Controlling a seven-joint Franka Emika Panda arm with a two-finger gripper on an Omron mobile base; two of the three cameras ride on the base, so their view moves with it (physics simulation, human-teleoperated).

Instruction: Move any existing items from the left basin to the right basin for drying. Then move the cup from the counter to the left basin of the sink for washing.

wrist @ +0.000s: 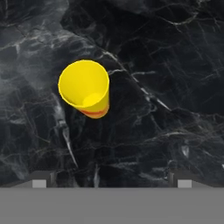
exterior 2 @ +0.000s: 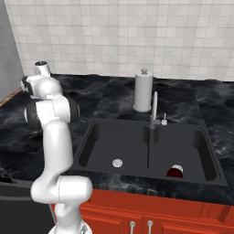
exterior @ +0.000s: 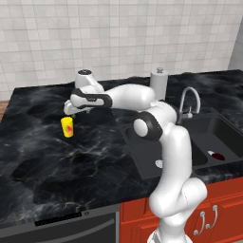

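- Above the counter (exterior: 42, 142), the gripper (exterior: 70, 110) hovered over the cup (exterior: 68, 126), its fingers spread wide apart and holding nothing.
- The dark red bowl (exterior 2: 175, 172) already lay in the right basin (exterior 2: 201, 151), at about five o'clock from the faucet (exterior 2: 154, 109); the left basin (exterior 2: 98, 144) held nothing but its drain, so the first step looked done.
- The step in hand seemed to be the reach for the cup.
- In the hand view the cup (wrist: 85, 89) sat at about eleven o'clock from centre, so the next move probably called for shifting the hand that way, then lowering it until the fingers straddled the cup.
- The cup was a small bright yellow tumbler, upright, open mouth up, with a red band low on its side.
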